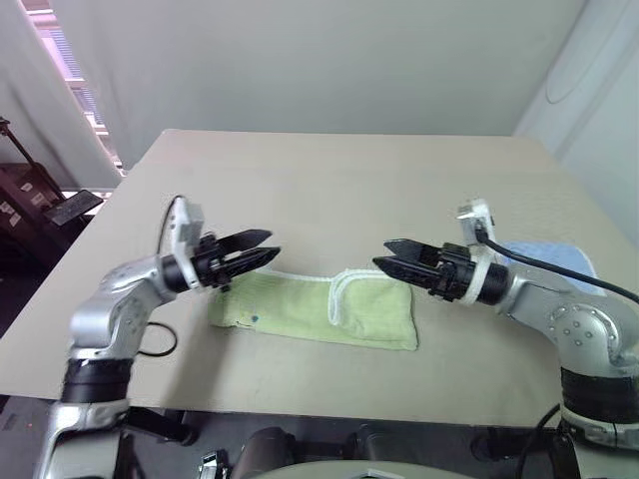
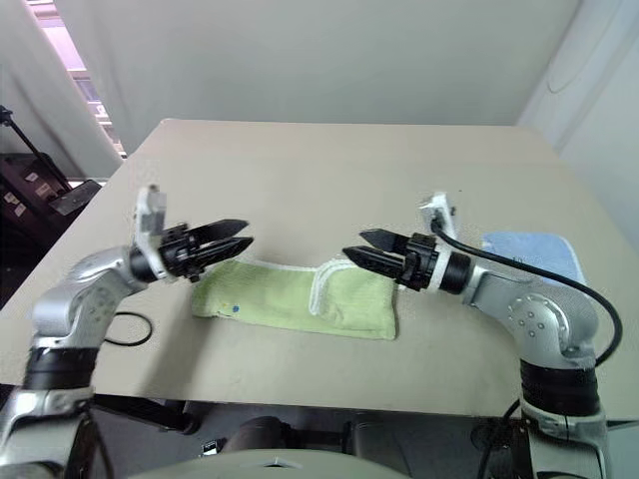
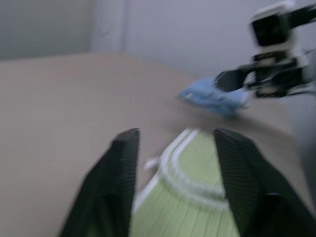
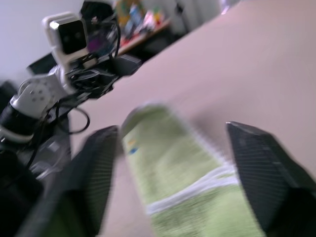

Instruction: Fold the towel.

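Observation:
The light green towel point(image 1: 315, 309) lies folded into a long strip near the table's front edge, with a white-edged flap turned over its right half. My left gripper point(image 1: 272, 245) hovers well above the towel's left end, pointing right, open with nothing between its fingers point(image 3: 118, 163). Over the right end, my right gripper point(image 1: 381, 252) points left at the same height, open and empty. Both hang clear of the cloth. Seen from the right wrist, the towel point(image 4: 173, 177) stretches away beneath the spread fingers point(image 4: 256, 158).
A smaller light blue towel point(image 1: 549, 257) lies folded at the table's right side, behind my right forearm. The tan table point(image 1: 329, 190) spreads far back to a pale wall. A black cable point(image 1: 160, 344) loops near the left front edge. Dark furniture point(image 1: 30, 200) stands off the left side.

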Available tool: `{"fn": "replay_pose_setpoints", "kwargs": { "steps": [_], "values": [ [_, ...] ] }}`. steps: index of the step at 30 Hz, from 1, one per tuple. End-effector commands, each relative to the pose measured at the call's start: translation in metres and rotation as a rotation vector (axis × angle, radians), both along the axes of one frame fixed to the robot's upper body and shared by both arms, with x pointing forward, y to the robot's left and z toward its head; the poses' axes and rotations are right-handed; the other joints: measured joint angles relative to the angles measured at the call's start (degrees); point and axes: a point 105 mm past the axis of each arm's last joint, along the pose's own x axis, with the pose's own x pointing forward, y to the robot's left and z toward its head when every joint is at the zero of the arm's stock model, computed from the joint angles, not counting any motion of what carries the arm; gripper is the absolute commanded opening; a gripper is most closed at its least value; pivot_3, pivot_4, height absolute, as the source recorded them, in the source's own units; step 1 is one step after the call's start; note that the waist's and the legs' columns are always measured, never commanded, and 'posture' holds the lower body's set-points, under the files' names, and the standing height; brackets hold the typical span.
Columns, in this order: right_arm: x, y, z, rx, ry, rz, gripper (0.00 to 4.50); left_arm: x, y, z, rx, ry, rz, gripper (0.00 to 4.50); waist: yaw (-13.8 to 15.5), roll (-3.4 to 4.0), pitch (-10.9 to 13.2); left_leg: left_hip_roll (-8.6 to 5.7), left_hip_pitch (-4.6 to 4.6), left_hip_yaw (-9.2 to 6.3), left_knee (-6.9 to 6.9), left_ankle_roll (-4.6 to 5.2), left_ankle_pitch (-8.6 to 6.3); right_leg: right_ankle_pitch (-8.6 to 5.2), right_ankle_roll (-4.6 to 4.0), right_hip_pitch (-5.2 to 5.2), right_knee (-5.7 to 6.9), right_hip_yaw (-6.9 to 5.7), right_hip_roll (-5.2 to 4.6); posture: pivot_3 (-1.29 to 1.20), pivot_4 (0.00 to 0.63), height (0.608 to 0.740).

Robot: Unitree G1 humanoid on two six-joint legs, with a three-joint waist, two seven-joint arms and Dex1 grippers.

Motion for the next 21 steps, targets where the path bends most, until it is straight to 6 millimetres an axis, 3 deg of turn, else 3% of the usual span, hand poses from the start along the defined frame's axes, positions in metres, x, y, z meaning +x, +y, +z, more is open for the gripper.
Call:
{"fn": "replay_pose_setpoints", "kwargs": {
  "steps": [1, 3, 4, 6, 7, 12, 15, 19, 21],
  "values": [
    [0.007, -0.010, -0.002, 0.001, -0.045, -0.042, 2.03, 0.001, -0.027, -0.008, 0.041, -0.026, -0.113, 0.94, -0.32, 0.00, 0.00, 0.00, 0.02, 0.00, 0.00, 0.00, 0.00, 0.00, 0.00, 0.02, 0.01, 0.00, 0.02, 0.00, 0.000, 0.724],
    [0.007, -0.009, -0.012, -0.008, -0.037, -0.038, 1.27, 0.004, -0.047, -0.015, 0.055, -0.034, -0.161, 0.16, -0.43, 0.01, 0.00, 0.01, 0.04, 0.00, 0.00, -0.01, 0.02, 0.00, -0.01, 0.00, 0.06, 0.01, 0.06, 0.00, 0.000, 0.724],
    [0.008, -0.008, -0.016, -0.012, -0.034, -0.035, 0.89, 0.005, -0.056, -0.020, 0.071, -0.042, -0.174, 0.00, -0.33, 0.01, 0.01, 0.02, 0.05, 0.00, 0.00, -0.02, 0.02, 0.00, -0.01, 0.00, 0.08, 0.01, 0.09, 0.00, 0.000, 0.724],
    [0.009, -0.005, -0.022, -0.029, -0.031, -0.033, 0.13, 0.005, -0.067, -0.028, 0.096, -0.053, -0.195, 0.00, -0.29, 0.01, 0.01, 0.03, 0.05, -0.04, 0.00, -0.05, 0.04, -0.01, -0.02, -0.02, 0.12, 0.00, 0.12, 0.00, 0.000, 0.724],
    [0.009, -0.002, -0.028, -0.046, -0.022, -0.030, 0.03, 0.003, -0.073, -0.034, 0.104, -0.048, -0.209, 0.00, -0.35, 0.02, 0.01, 0.05, 0.05, -0.04, 0.00, -0.06, 0.05, -0.01, -0.02, -0.03, 0.13, 0.01, 0.13, 0.00, 0.000, 0.724],
    [0.009, 0.008, -0.070, -0.162, 0.052, -0.034, 0.03, -0.005, -0.093, -0.067, 0.147, -0.009, -0.252, 0.00, -0.10, 0.01, 0.00, 0.05, 0.04, -0.04, 0.02, -0.05, 0.04, -0.01, -0.02, -0.02, 0.12, 0.01, 0.11, 0.00, 0.000, 0.724],
    [0.010, 0.010, -0.084, -0.184, 0.067, -0.048, 0.03, -0.008, -0.098, -0.083, 0.166, 0.026, -0.249, 0.00, -0.06, 0.02, 0.01, 0.04, 0.01, -0.04, 0.06, -0.05, 0.04, 0.00, -0.02, -0.03, 0.13, 0.01, 0.10, 0.00, 0.000, 0.724],
    [0.007, 0.012, -0.114, -0.252, 0.105, -0.058, 0.03, -0.010, -0.100, -0.131, 0.316, 0.046, -0.210, 0.00, -0.01, 0.01, -0.02, 0.04, 0.05, -0.05, 0.10, -0.05, 0.04, 0.00, -0.02, 0.02, 0.13, 0.01, 0.10, 0.00, 0.000, 0.724],
    [0.005, 0.013, -0.121, -0.260, 0.120, -0.051, 0.03, -0.012, -0.101, -0.136, 0.316, 0.054, -0.217, 0.00, 0.01, 0.02, -0.05, 0.04, 0.05, -0.05, 0.11, -0.04, 0.04, 0.00, -0.02, 0.01, 0.16, 0.01, 0.10, 0.00, 0.000, 0.724]
  ]
}}
